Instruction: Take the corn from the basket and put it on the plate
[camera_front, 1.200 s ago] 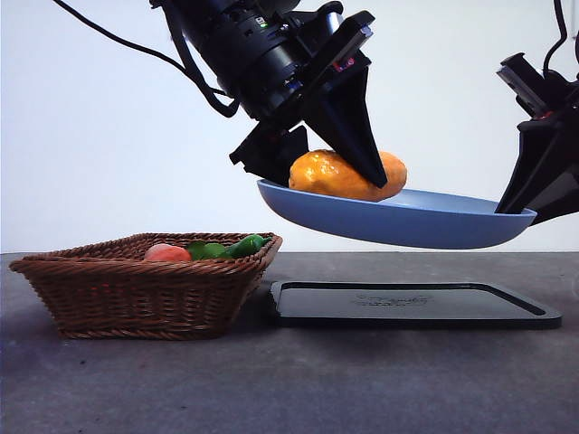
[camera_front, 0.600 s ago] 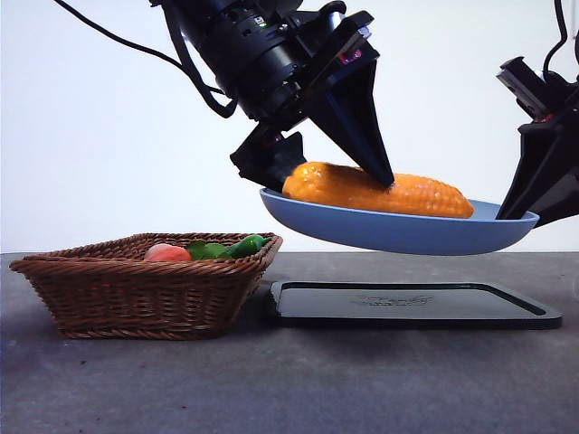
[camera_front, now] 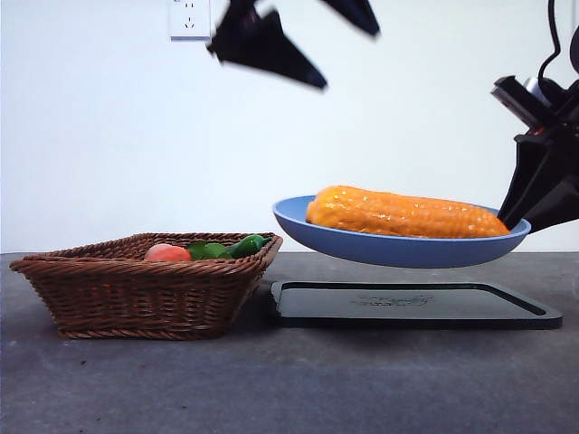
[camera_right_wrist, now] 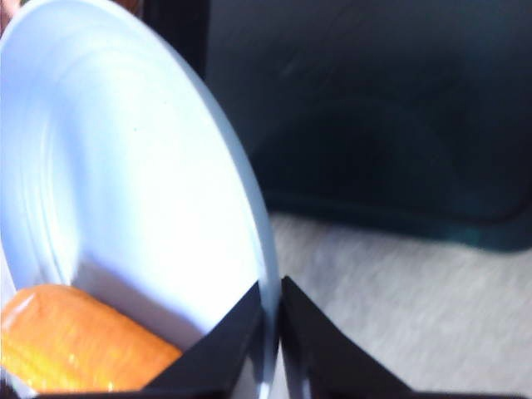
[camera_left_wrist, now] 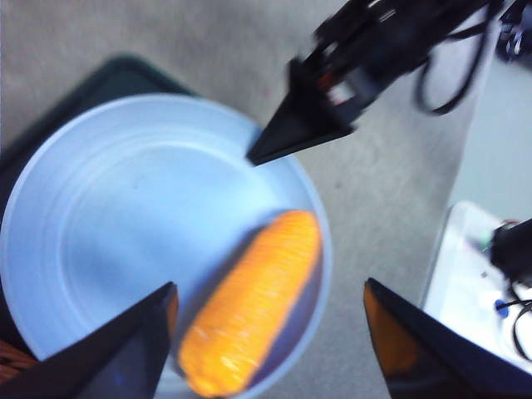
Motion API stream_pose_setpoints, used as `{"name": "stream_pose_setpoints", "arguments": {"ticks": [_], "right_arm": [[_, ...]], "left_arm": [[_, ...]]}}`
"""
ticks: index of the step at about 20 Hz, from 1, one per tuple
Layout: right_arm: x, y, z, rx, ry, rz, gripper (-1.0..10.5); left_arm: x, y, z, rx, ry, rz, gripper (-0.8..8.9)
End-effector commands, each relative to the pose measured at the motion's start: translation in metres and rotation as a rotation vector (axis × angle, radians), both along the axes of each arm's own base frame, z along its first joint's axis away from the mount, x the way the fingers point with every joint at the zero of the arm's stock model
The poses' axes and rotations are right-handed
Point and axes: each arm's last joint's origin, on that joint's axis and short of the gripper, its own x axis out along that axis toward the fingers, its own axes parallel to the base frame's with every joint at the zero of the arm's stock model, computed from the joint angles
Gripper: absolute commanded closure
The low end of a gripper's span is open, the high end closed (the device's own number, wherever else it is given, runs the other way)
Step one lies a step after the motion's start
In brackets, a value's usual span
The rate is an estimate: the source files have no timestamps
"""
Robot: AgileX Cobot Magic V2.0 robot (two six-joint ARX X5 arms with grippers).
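Observation:
The orange-yellow corn (camera_front: 407, 213) lies lengthwise on the blue plate (camera_front: 362, 246), which hangs in the air above the black tray. My right gripper (camera_front: 514, 215) is shut on the plate's right rim; in the right wrist view its jaws (camera_right_wrist: 271, 293) pinch the rim of the plate (camera_right_wrist: 125, 166), with the corn (camera_right_wrist: 75, 341) close by. My left gripper (camera_front: 350, 61) is high above the plate, open and holding nothing. The left wrist view looks down between its open jaws (camera_left_wrist: 270, 284) at the corn (camera_left_wrist: 253, 312) on the plate (camera_left_wrist: 116, 224). The wicker basket (camera_front: 145, 294) stands at the left.
A peach-pink fruit (camera_front: 166, 253) and green vegetables (camera_front: 228, 246) lie in the basket. A flat black tray (camera_front: 412, 305) sits on the grey table under the plate. A wall socket (camera_front: 189, 18) is on the white wall behind.
My left gripper has let go of the corn and risen well above the plate. The corn now lies flat along the plate, which has levelled out a little.

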Motion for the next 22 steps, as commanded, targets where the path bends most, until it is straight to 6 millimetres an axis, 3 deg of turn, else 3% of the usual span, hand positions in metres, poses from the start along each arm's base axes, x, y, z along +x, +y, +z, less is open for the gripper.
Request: {"name": "stream_pose_setpoints", "arguments": {"ticks": [1,6,12,17,22], "right_arm": [[0.017,-0.005,0.0,0.01,0.003,-0.027,9.4],[0.058,-0.014,-0.011,0.012,0.056,-0.068,9.5],[0.1,-0.014,-0.037,0.014,0.13,-0.079,9.4],[0.107,-0.015,-0.055,-0.001,0.147,-0.083,9.5],[0.106,-0.014,-0.056,-0.026,0.148,-0.071,9.1]], "left_arm": [[-0.01,0.007,0.024,-0.056,-0.049,0.0,4.47],[-0.035,0.031,0.054,-0.124,-0.103,0.009,4.47],[-0.049,0.044,0.069,-0.158,-0.136,0.01,4.47],[-0.049,0.044,0.069,-0.158,-0.135,0.011,4.48],[-0.049,0.044,0.069,-0.159,-0.136,0.011,4.48]]}}
